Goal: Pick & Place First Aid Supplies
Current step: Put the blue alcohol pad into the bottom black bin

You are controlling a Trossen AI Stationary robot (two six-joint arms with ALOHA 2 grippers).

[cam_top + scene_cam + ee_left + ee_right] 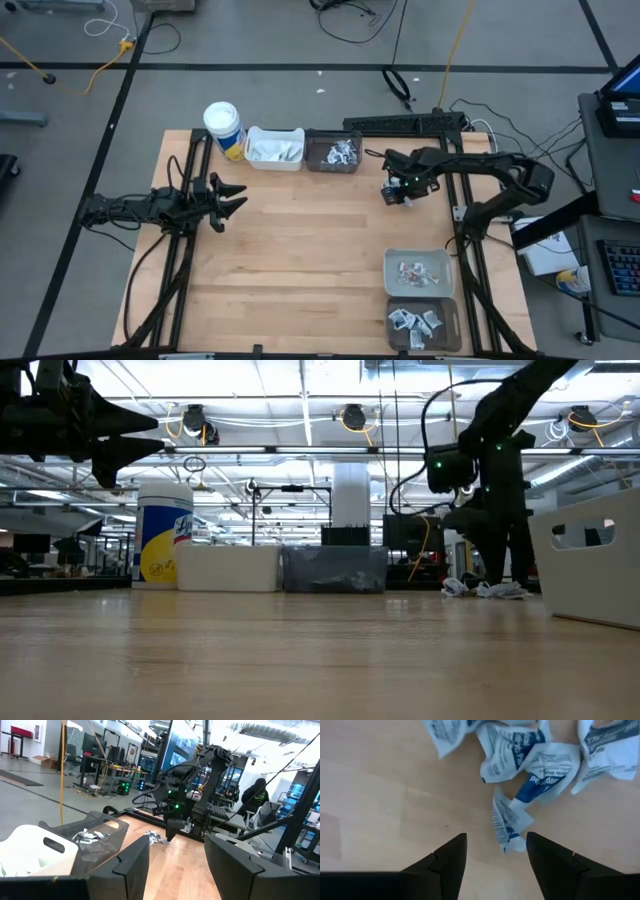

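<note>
From where I stood, the right gripper hung just above the wooden table, its two dark fingers spread apart and holding nothing. Right beneath it lay a loose heap of packets, small flat sachets of crinkled white paper with dark blue panels and fine lines of print. They overlapped one another at odd angles, corners bent up, and one narrow packet stuck out from the heap toward the gap between the fingers without touching either. In the low view the same little pile sat on the wood under that arm.

More packets were already sorted into bins. A dark bin at the far edge held silvery-white ones, and the white bin touching it held pale ones. On the right side of the table a grey bin carried a few packets with reddish print, and the dark bin just beside it, at the near edge, held white and blue ones. A white tub with a yellow band stood next to the white bin.

The left gripper waited over the table's left side, fingers apart and empty.
</note>
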